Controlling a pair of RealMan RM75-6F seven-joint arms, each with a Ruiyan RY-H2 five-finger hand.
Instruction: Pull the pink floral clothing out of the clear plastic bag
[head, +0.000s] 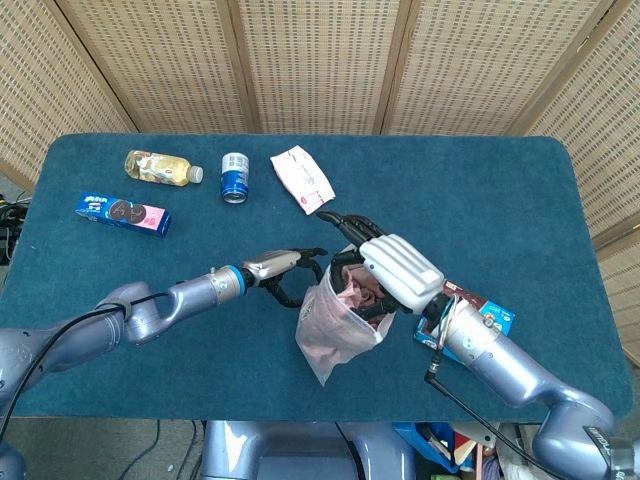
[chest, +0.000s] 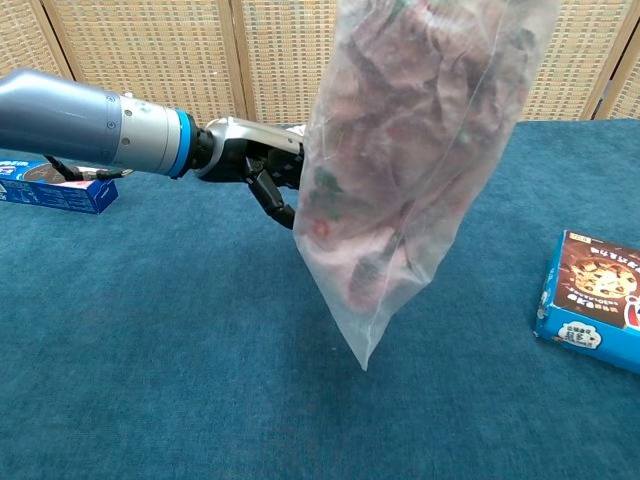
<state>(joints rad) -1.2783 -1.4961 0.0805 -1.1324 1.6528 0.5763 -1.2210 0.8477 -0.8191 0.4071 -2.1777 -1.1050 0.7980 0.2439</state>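
The clear plastic bag (head: 335, 328) hangs above the blue table (head: 500, 200), and my right hand (head: 402, 270) grips it at its open mouth. The pink floral clothing (head: 358, 293) fills the bag and shows at the mouth. In the chest view the bag (chest: 400, 170) hangs down the middle with the clothing (chest: 390, 120) bunched inside, its tip just off the table; my right hand is out of that frame. My left hand (head: 287, 273) reaches in from the left with fingers spread, holding nothing, its fingertips at the bag's left edge. In the chest view the left hand (chest: 255, 160) sits partly behind the bag.
Along the far left of the table lie a drink bottle (head: 160, 167), a blue can (head: 235, 177), a white packet (head: 302, 178) and a blue biscuit box (head: 122, 213). A dark snack box (chest: 595, 300) lies on the table under my right forearm.
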